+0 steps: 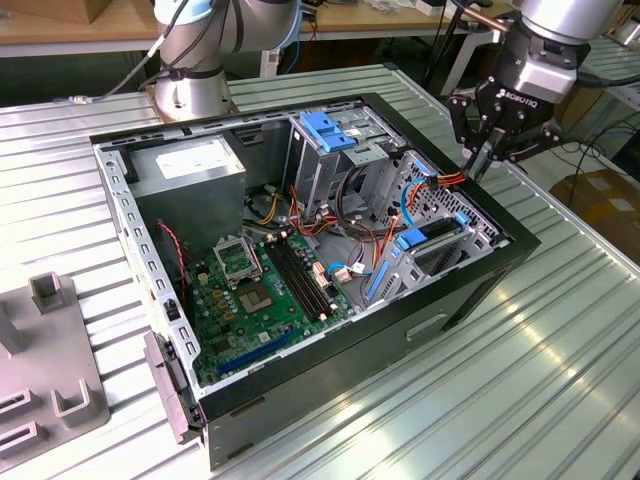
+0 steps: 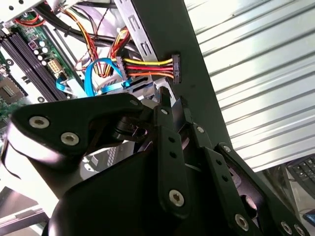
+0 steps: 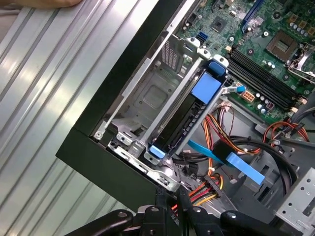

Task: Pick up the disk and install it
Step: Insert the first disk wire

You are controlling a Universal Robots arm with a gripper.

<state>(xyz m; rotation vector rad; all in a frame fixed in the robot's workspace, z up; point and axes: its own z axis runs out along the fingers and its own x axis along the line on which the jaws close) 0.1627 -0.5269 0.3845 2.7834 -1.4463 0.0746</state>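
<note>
The disk (image 3: 179, 123) stands on edge in the grey drive cage (image 3: 147, 93) at the case's front corner, its blue carrier tab (image 3: 205, 88) on top. In the exterior view the disk (image 1: 412, 239) sits low at the exterior view's right of the motherboard. My gripper (image 1: 486, 160) hovers above the case's right wall, apart from the disk, with its fingers slightly open and nothing between them. In both wrist views the gripper (image 2: 172, 101) (image 3: 170, 194) sits just beside a black power connector (image 2: 175, 68) with yellow, red and black wires.
The open black computer case (image 1: 480, 270) lies on a ribbed metal table (image 1: 560, 370). A blue handle block (image 1: 325, 130) tops the rear metal cage. Loose cables (image 3: 231, 162) cross beside the disk. A grey fixture (image 1: 50, 350) stands at the exterior view's left.
</note>
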